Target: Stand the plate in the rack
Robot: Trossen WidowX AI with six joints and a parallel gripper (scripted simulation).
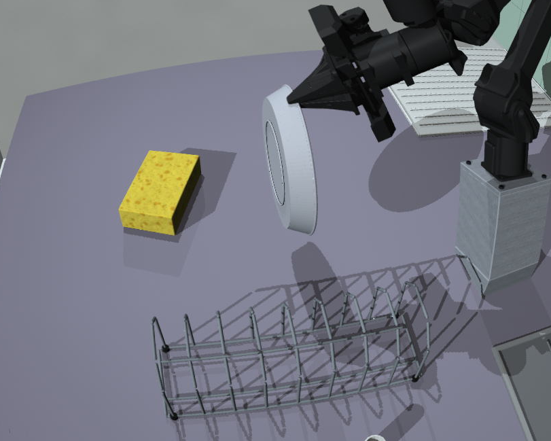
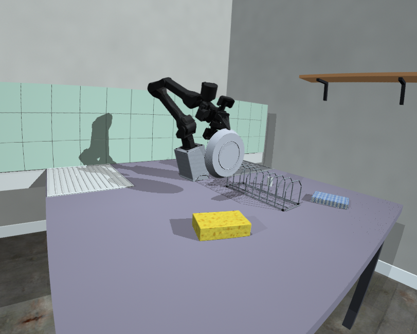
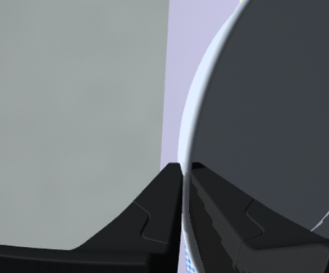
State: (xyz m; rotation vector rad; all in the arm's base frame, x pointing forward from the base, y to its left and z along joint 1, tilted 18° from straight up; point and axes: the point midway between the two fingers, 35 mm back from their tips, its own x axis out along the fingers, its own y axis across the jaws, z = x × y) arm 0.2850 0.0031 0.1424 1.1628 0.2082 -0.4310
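Observation:
My gripper (image 1: 295, 98) is shut on the upper rim of a pale grey plate (image 1: 290, 160). The plate hangs on edge in the air above the counter, clear of the surface. It also shows in the exterior view (image 2: 224, 154), with the gripper (image 2: 216, 128) at its top. In the wrist view the fingers pinch the thin rim of the plate (image 3: 266, 103). The wire dish rack (image 1: 290, 355) stands on the counter in front of the plate, apart from it, with its slots empty. The rack also shows in the exterior view (image 2: 265, 187).
A yellow sponge (image 1: 160, 191) lies left of the plate. The arm's grey base block (image 1: 501, 224) stands right of the rack. A ribbed drain mat (image 1: 465, 94) lies behind the arm. A blue checked cloth (image 2: 330, 199) lies right of the rack's near end in the exterior view.

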